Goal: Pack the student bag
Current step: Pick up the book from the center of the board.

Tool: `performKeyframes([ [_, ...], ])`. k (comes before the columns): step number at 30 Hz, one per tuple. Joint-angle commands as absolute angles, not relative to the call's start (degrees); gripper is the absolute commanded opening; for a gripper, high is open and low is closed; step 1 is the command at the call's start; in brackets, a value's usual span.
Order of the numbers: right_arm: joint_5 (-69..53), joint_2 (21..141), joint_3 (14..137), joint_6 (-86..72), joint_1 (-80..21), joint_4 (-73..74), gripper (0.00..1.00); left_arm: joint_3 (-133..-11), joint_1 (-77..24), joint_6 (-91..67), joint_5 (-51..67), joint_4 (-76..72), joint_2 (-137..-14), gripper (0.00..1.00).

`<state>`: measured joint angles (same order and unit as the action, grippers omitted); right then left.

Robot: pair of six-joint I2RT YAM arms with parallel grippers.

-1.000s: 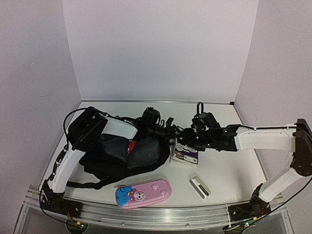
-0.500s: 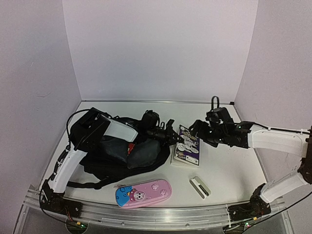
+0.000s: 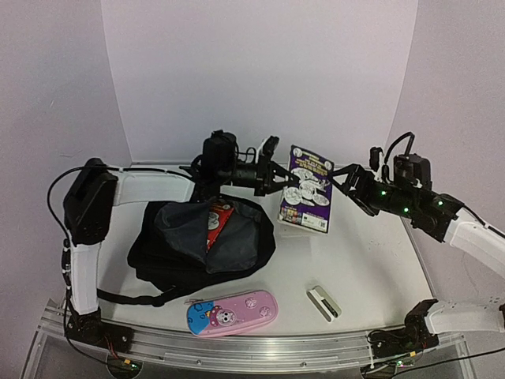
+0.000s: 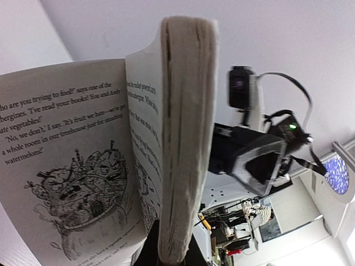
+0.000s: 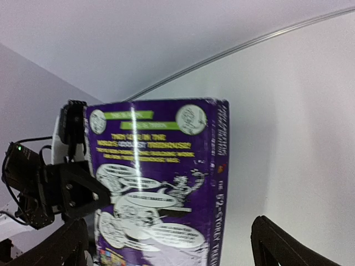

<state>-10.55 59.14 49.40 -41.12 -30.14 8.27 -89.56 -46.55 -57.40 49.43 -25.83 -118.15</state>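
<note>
Centre-left, the student bag [image 3: 197, 245] lies open on the counter [image 3: 379, 260], something red inside; below it a pink pencil case [image 3: 233, 313] waits unpacked. Mid-frame the left pincer [image 3: 278, 178] pinches a purple book [image 3: 308, 197] aloft, the right pincer [image 3: 341, 183] spread beside it.

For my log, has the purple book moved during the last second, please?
Yes: the purple book rose off the table, farther from the pink pencil case.

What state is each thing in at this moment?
student bag: open, lying flat.
book: held in the air, upright, pages partly fanned.
pencil case: closed, lying flat.
left gripper: shut on the book.
right gripper: open, beside the book.
</note>
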Motion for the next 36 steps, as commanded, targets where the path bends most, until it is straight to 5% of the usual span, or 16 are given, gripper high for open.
performKeyframes([
  [1,-22.76,57.05,49.1,-39.65,-29.84,1.08,0.98,-87.46,-46.09,-52.02,51.73,-28.12,-105.06,0.0],
  [12,-45.63,62.86,48.55,-46.17,-30.24,-18.36,0.95,-83.9,-46.05,-46.34,52.71,-23.41,-95.57,0.0],
  [28,-46.63,69.61,49.97,-48.87,-35.03,-27.88,0.62,-82.48,-46.05,-47.0,53.93,-26.12,-95.09,0.0],
  [34,-43.65,70.02,48.18,-51.11,-35.34,-32.89,0.24,-79.76,-45.18,-46.77,52.64,-24.95,-93.89,0.01],
  [36,-41.17,69.47,47.5,-51.14,-35.33,-32.96,0.08,-77.57,-43.96,-47.34,51.19,-24.05,-92.79,0.11],
])
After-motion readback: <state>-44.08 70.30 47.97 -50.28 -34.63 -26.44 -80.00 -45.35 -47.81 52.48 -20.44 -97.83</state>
